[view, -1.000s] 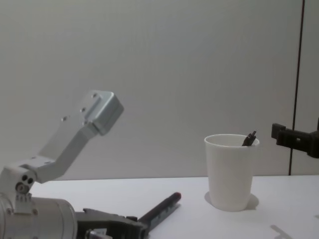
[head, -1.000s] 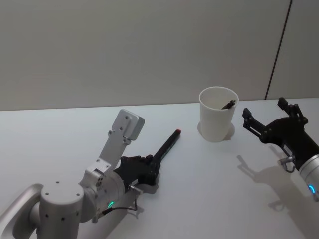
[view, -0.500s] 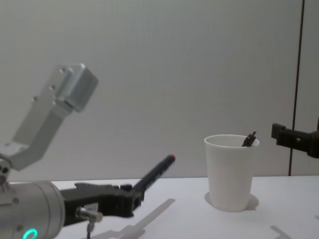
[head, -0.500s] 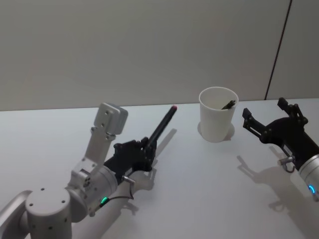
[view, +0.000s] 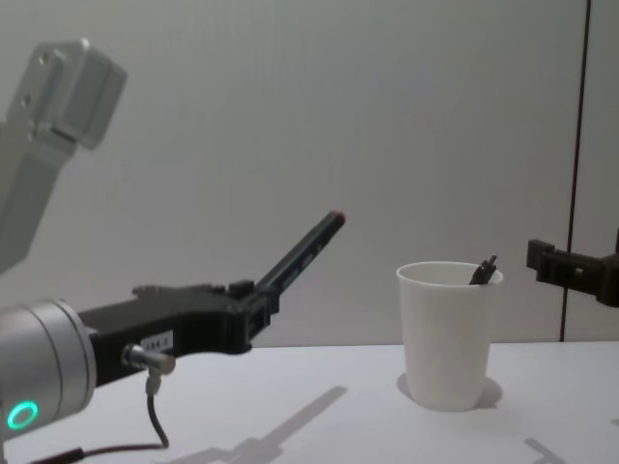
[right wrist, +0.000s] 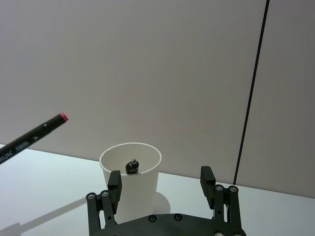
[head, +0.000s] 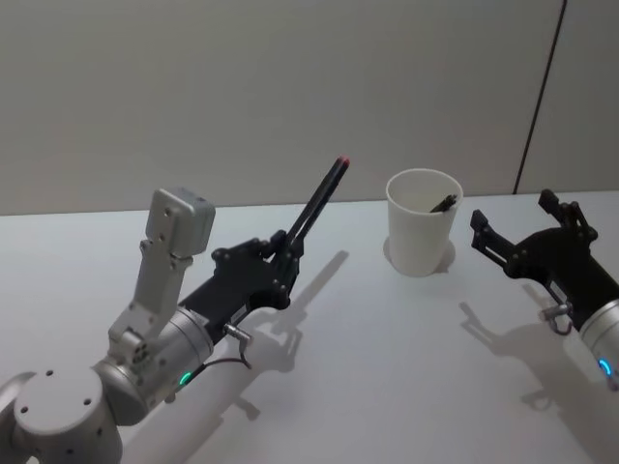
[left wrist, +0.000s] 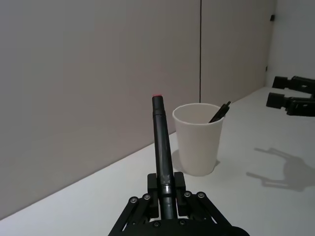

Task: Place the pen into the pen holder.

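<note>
- Currently aloft: the left gripper (head: 287, 253), black on a silver arm, raised above the table (head: 387, 367) left of centre. Its fingers are pinched on the lower end of the pen (head: 317, 205).
- Held article: the pen has a black barrel with a red tip at its free end. It is clear of the table and slants upward toward the pen holder (head: 422, 237). In chest view the red tip stands higher than the cup's rim and stops short of it, on the cup's left side.
- On the table below: a shadow (head: 319, 275) of pen and gripper.
- Receptacle: the pen holder is a plain white paper cup, tapered, with a rolled rim. It stands upright on the table right of centre, apart from both grippers.
- Inside the receptacle: one dark pen-like item (head: 445, 202) leans against the rim on the cup's right side, its top just above the rim.
- At right: the right gripper (head: 513, 217), black, is near the cup and above the table, with its fingers spread wide. In right wrist view the cup stands beyond the gap between them.
- Surroundings: the table is white, with a grey wall (head: 193, 87) behind it that has a dark vertical seam (head: 540, 97).
</note>
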Controlling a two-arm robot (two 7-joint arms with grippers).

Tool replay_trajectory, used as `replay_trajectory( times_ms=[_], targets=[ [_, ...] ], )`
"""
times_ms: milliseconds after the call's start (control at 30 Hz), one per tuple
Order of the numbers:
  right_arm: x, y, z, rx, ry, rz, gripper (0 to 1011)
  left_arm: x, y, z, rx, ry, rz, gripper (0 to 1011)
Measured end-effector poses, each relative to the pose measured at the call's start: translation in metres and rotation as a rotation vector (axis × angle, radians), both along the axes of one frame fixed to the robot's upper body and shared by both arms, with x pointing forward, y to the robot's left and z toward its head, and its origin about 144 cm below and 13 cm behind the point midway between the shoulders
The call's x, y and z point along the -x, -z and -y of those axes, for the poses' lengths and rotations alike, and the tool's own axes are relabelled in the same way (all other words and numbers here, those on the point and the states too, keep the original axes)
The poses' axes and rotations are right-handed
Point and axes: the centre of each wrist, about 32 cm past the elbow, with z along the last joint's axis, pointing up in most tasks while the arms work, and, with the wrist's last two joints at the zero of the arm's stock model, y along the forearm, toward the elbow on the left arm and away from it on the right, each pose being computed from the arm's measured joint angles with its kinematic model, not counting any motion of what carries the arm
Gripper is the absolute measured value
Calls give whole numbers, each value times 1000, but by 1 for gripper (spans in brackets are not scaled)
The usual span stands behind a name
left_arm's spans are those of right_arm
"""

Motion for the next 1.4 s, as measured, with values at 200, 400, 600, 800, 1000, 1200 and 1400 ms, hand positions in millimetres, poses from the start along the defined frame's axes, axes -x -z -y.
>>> replay_trajectory(
  times_ms=[200,400,600,800,1000,1200,1400],
  targets=[
    [0,0,0,0,0,0,1002,-1,-4,-2,1,57,42,191],
    [0,0,0,0,0,0,1002,-5,-10,-1,-15,131,86,190],
    [0,0,0,0,0,0,1001,-8,-15,3,-37,199,120,191],
    [0,0,0,0,0,0,1001,-11,-19,8,-69,241,151,191],
    [0,0,0,0,0,0,1001,-12,-21,12,-110,255,184,191],
    [0,0,0,0,0,0,1001,-11,-22,15,-152,246,220,191],
    [0,0,0,0,0,0,1001,-10,-22,18,-188,225,253,191]
  ],
)
